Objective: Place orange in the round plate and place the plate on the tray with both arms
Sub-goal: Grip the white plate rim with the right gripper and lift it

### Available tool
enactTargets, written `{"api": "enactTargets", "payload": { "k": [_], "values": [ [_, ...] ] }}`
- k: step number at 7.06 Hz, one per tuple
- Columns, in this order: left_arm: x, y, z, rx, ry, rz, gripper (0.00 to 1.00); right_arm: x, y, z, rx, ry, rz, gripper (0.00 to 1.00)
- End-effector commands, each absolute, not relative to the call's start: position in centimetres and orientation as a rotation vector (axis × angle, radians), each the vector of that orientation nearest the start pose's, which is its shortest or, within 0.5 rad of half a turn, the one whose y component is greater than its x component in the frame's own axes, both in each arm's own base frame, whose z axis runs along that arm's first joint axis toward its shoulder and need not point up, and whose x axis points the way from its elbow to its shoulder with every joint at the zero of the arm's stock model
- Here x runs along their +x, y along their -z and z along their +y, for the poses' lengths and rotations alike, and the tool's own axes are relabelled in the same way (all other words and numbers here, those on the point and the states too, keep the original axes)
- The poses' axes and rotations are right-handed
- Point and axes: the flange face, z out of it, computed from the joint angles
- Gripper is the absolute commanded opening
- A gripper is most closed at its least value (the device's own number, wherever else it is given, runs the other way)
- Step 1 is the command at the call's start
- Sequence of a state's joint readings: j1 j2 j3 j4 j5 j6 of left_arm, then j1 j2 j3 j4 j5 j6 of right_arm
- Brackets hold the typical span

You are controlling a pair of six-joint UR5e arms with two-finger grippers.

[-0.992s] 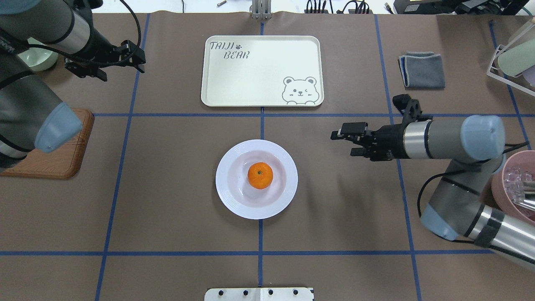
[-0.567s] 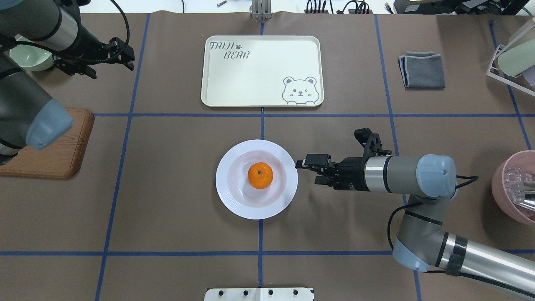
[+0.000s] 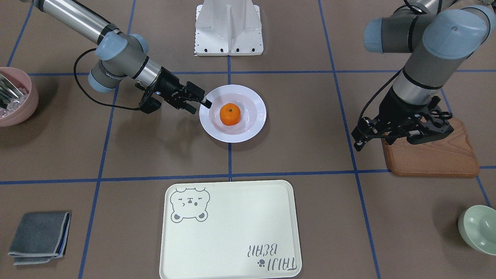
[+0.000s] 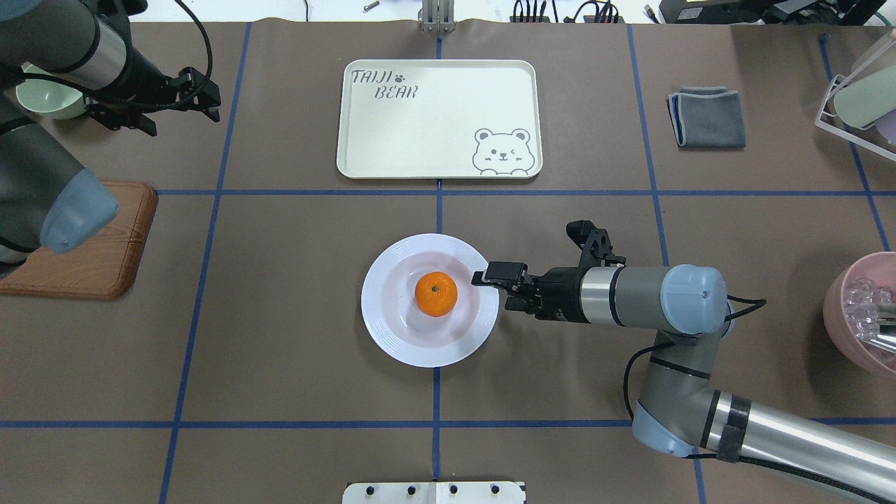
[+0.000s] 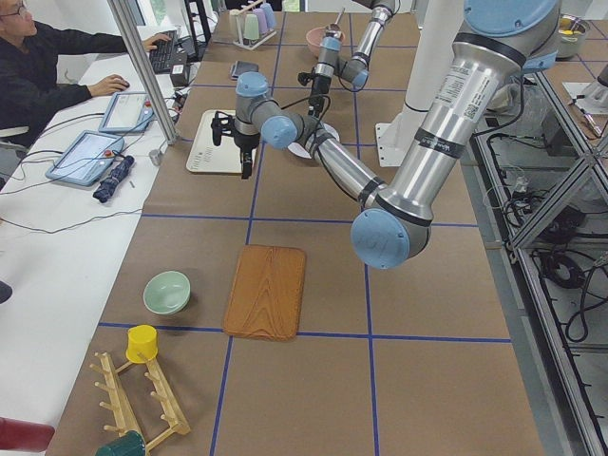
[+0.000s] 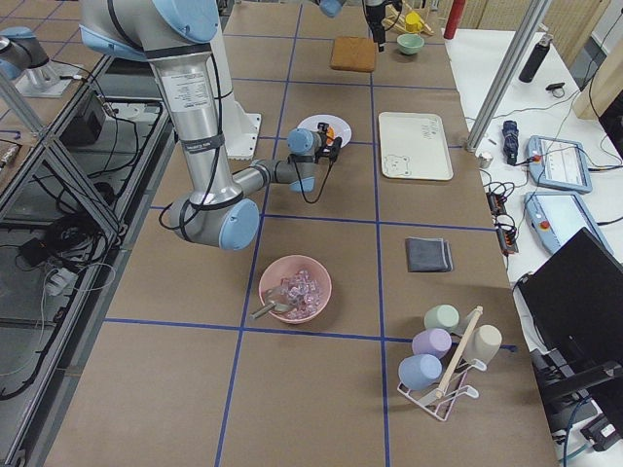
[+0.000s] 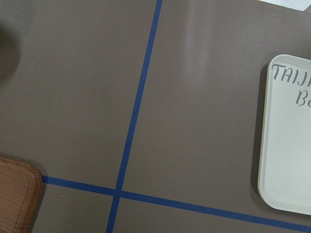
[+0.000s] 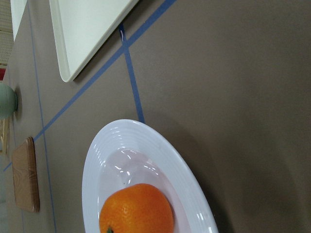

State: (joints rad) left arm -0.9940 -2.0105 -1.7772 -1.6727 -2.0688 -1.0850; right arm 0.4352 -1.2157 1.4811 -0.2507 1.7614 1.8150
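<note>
The orange (image 4: 435, 294) (image 3: 230, 114) lies in the sunken centre of the white round plate (image 4: 392, 343) (image 3: 232, 137) at mid-table. My right gripper (image 4: 492, 292) (image 3: 200, 107) is open at the plate's right rim, with one fingertip over the rim's edge. The right wrist view shows the plate (image 8: 146, 141) and orange (image 8: 137, 208) close below. Beyond the plate sits the cream tray (image 4: 434, 119) (image 3: 232, 232), with nothing on it. My left gripper (image 4: 212, 94) (image 3: 356, 140) hangs open over bare table at the far left, well away from both plate and tray (image 7: 286, 145).
A wooden board (image 4: 98, 266) and a pale-green bowl (image 4: 45, 98) sit on the left. A folded grey cloth (image 4: 708, 117), a cup rack (image 4: 861, 91) and a pink bowl (image 4: 864, 315) sit on the right. A person (image 5: 47, 66) sits at the side bench.
My right gripper has swung left and down from beside the grid line to the plate's right rim. The left gripper has drawn back a little to the left.
</note>
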Motion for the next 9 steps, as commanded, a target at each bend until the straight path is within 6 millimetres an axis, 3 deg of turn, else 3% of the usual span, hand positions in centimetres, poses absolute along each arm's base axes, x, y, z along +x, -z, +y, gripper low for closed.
{"api": "enactTargets", "payload": {
  "k": [1, 2, 6, 7, 8, 9],
  "values": [
    [26.9, -31.0, -57.1, 0.14, 0.291, 0.86, 0.98, -53.2, -35.6, -36.7, 0.008, -0.387, -1.592, 1.0],
    [26.9, -31.1, -57.1, 0.139, 0.292, 0.859, 0.98, -54.5, -35.1, -36.3, 0.016, -0.394, -1.594, 1.0],
    [26.8, -31.0, -57.0, 0.141, 0.291, 0.861, 0.98, -56.5, -34.2, -36.1, 0.021, -0.403, -1.599, 0.99],
    [26.8, -31.1, -56.9, 0.14, 0.291, 0.86, 0.98, -56.1, -33.7, -36.2, 0.022, -0.407, -1.613, 0.66],
    [26.8, -31.2, -57.0, 0.138, 0.292, 0.858, 0.98, -55.3, -32.7, -36.8, 0.033, -0.413, -1.633, 0.51],
    [26.9, -31.2, -56.9, 0.137, 0.291, 0.858, 0.98, -54.7, -32.1, -37.0, 0.04, -0.414, -1.647, 0.45]
  ]
}}
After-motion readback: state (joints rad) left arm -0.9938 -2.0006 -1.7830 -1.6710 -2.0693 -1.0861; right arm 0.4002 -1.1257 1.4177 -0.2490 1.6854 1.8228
